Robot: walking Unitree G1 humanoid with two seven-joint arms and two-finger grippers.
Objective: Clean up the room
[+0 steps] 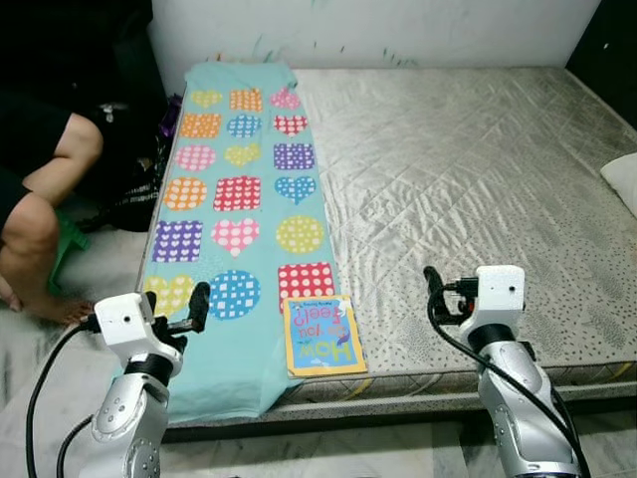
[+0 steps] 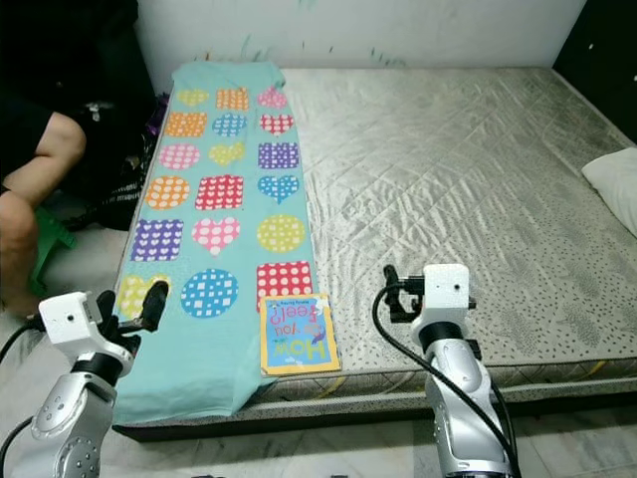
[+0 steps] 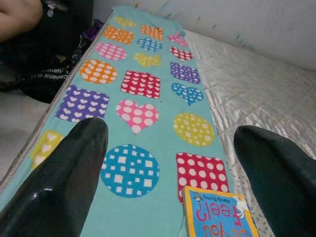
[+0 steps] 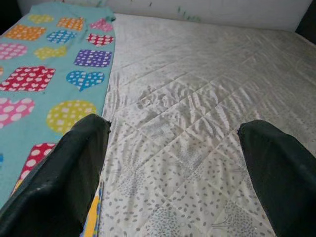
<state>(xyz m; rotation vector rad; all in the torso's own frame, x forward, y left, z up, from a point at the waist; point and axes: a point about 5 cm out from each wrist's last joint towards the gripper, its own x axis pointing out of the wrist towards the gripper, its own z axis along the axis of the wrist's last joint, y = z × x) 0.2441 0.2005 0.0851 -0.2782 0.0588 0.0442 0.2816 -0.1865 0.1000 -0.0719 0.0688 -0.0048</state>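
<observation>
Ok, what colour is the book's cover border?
Yellow-orange, framing a blue cover on the book; clearest in the left eye view.

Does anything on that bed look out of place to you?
A children's book lies at the near edge of the bare mattress, half on the turquoise patterned cloth, whose near end droops over the edge. Both open grippers hover, left and right.
</observation>
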